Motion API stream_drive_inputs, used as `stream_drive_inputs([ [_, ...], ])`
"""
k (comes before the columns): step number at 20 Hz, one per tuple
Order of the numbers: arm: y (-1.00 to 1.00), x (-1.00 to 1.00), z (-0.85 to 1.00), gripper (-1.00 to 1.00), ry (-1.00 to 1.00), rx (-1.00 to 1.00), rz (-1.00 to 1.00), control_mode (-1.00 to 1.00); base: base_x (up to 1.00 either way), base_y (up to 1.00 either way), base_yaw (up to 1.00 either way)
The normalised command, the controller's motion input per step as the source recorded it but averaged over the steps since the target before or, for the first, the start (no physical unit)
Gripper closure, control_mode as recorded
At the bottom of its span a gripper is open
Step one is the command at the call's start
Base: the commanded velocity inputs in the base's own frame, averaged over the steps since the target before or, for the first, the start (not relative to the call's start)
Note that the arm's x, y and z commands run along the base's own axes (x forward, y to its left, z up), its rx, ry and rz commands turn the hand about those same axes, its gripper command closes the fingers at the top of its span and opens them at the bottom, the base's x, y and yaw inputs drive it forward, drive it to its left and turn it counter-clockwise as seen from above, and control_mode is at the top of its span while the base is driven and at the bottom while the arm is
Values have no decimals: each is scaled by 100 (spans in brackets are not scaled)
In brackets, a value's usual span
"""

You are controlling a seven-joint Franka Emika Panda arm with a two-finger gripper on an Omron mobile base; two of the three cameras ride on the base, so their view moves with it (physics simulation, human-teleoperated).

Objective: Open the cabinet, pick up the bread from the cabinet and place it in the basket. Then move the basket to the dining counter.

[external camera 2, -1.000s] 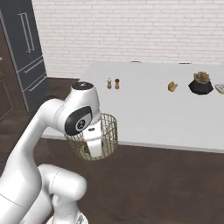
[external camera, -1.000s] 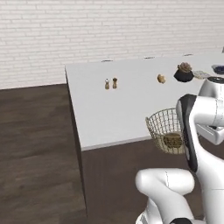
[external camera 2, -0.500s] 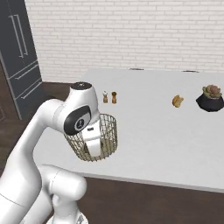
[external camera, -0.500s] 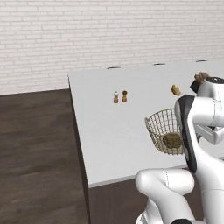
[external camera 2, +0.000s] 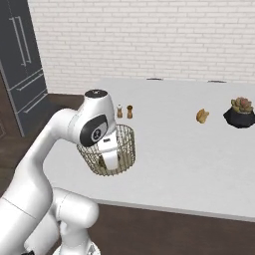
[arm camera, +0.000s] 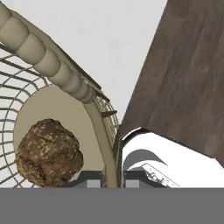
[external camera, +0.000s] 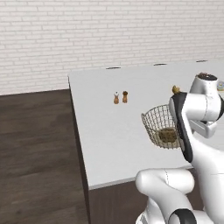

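Observation:
The tan wire-mesh basket hangs over the near part of the white dining counter. My gripper is shut on the basket's rim, one fingertip inside the mesh and the other outside. The bread, a mottled brown lump, lies on the basket's floor and shows through the mesh. I cannot tell whether the basket touches the counter top. The cabinet is out of view.
Salt and pepper shakers stand mid-counter beyond the basket. A small brown item and a dark potted plant sit at the right. A dark fridge stands at far left; the dark wood floor borders the counter's left edge.
The whole picture has shifted, so the base has driven forward, toward the counter, which now looks nearer. The basket with the bread stays in my grip, unchanged relative to the arm.

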Motion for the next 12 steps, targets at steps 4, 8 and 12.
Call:
stream_drive_inputs([
  [4,-23,100,-29,100,1,0,6,-100,0,0,0],
  [8,-3,100,-68,100,1,0,3,-100,0,0,0],
  [12,-6,89,-72,100,4,0,3,-100,0,0,0],
])
